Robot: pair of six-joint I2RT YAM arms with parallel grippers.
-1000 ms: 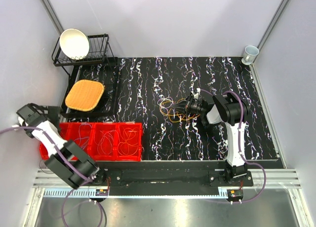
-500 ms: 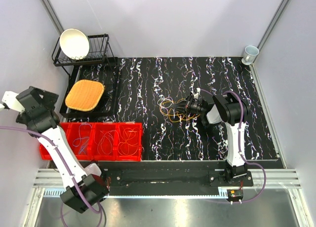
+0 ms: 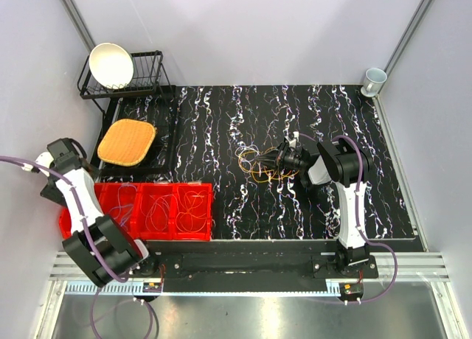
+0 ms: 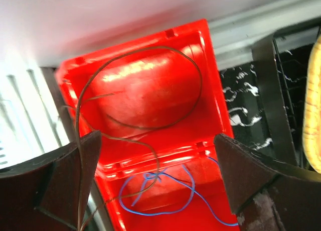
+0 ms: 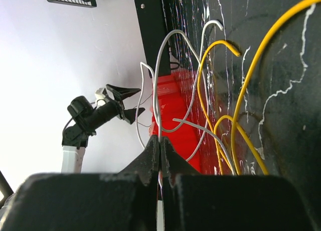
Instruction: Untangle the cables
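Looking down from above, the tangle of cables (image 3: pixel 258 163) sits near the middle of the black patterned mat (image 3: pixel 221 125), with orange, yellow and white loops crossing one another. My right gripper (image 3: pixel 283 161) is down low at its right edge. On the right wrist view the jaws are pressed together with a white cable (image 5: pixel 157 90) pinched between them. It climbs from the tips into a tall loop, while yellow cables (image 5: pixel 219 42) arc across the mat just to its right. Over on the other side, my left gripper (image 4: pixel 156 138) is spread wide with nothing in it, aimed down at the far-left end of the red bin (image 3: pixel 147 185), which lies at the near left corner of the mat. Its camera looks straight into the end compartment. A thin dark cable (image 4: pixel 199 88) hangs over it in a loose loop, one strand trailing over the divider, and in the next compartment a blue cable (image 4: pixel 150 177) is curled up. From overhead I can see a coil in each of the other compartments too. Behind the bin stands the black dish rack (image 3: pixel 158 55) with a white bowl (image 3: pixel 110 65) leaning in it, and a woven yellow pad (image 3: pixel 127 142) just in front.
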